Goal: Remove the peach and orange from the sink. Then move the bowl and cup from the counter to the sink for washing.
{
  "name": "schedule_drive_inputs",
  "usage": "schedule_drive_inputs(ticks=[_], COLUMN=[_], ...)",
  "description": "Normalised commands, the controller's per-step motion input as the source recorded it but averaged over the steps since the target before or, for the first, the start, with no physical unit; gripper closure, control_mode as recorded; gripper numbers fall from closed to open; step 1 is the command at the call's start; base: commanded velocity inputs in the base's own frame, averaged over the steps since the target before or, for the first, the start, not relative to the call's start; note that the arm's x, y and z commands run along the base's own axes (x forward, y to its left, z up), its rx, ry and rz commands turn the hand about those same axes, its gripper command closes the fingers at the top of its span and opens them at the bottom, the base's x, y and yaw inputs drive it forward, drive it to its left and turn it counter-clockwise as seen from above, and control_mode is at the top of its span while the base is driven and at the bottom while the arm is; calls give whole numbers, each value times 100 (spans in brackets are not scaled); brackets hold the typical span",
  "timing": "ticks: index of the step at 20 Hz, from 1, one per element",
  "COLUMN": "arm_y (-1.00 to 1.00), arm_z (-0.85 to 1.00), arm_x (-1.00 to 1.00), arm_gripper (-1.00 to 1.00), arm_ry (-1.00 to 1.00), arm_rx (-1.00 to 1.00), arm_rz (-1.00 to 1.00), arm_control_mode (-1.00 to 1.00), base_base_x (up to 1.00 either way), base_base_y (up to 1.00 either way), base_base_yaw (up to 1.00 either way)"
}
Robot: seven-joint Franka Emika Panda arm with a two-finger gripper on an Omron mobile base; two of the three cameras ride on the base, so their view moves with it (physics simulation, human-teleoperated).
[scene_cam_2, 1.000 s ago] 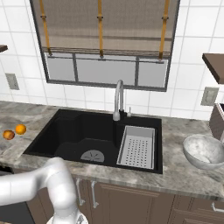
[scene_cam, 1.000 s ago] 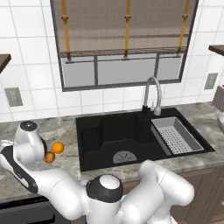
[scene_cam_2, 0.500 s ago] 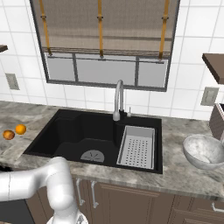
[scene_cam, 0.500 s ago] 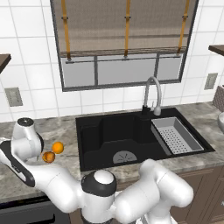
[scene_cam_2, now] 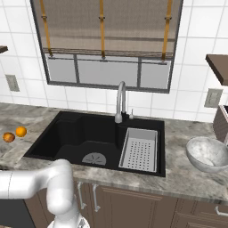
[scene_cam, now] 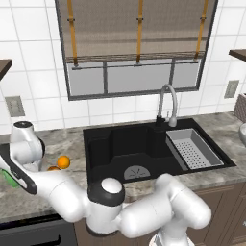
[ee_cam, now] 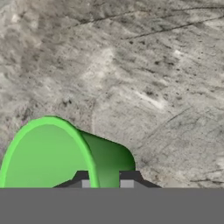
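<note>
The fingers (ee_cam: 106, 180) have closed from wide apart and now clamp the green cup's (ee_cam: 52, 153) rim above the counter (ee_cam: 144, 65).

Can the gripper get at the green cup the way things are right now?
Probably yes: the gripper already holds the cup above the counter, its fingertips closed across the rim wall, with nothing in between.

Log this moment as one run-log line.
gripper: shut on small green cup's rim | peach, orange: on counter | whitish-grey bowl: counter, right of black sink
</note>
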Motion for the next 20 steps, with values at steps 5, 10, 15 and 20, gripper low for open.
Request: schedule_drive_inputs(ticks=[5, 10, 15, 20], arm_y=[-14, -22, -33, -41], arm_z=[14, 28, 20, 17], arm_x=[-16, -15, -20, -25], arm_gripper=[100, 100, 100, 100], arm_ry=[7, 6, 3, 0], arm_rx=[-1, 0, 0, 0], arm_rz=[-3, -1, -1, 0], arm_control_mode=[-100, -100, -100, -100], base_base_x=[0, 0, 0, 0], base_base_y=[0, 0, 0, 0], base_base_yaw=[0, 0, 0, 0])
